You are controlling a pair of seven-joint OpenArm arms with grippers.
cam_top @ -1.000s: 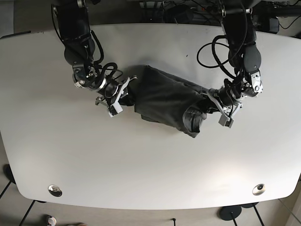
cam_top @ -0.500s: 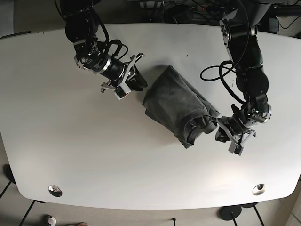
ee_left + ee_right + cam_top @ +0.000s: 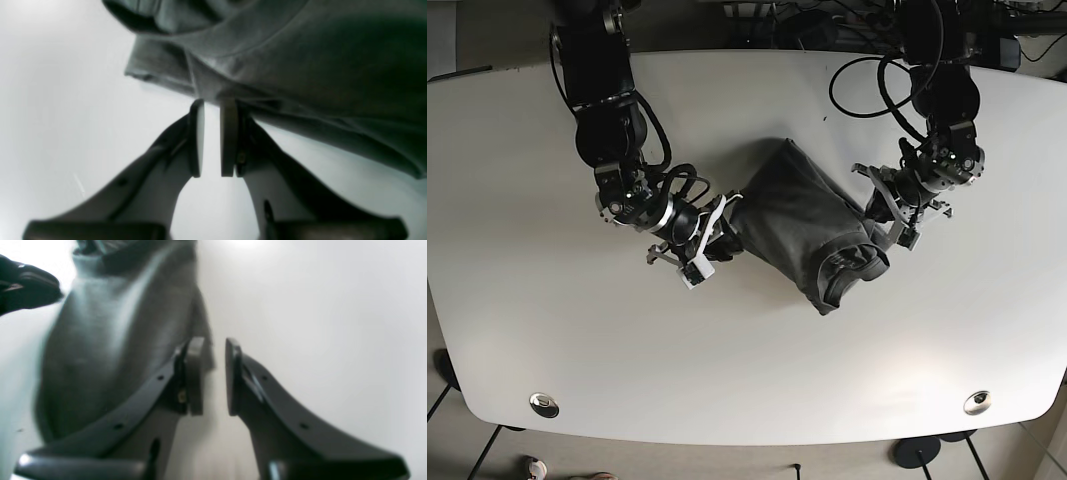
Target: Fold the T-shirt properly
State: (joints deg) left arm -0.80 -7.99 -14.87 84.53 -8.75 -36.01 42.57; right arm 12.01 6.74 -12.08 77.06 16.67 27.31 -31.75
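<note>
both arms have come back to the dark t-shirt (image 3: 802, 222) bunched mid-bench (image 3: 547, 330), left gripper (image 3: 211, 138) and right gripper (image 3: 210, 375) narrowly open and empty at its edges; a shallow pinch may drag the folds loose.

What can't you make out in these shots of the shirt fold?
- T-shirt underside and inner layers: hidden by its own top layer, base view.
- Right tool view: motion blur smears the fabric texture.
- Left tool view: the shirt runs off the top and right edges, so its outline is cut off.
- Left tool fingertips: too small in the base view.
</note>
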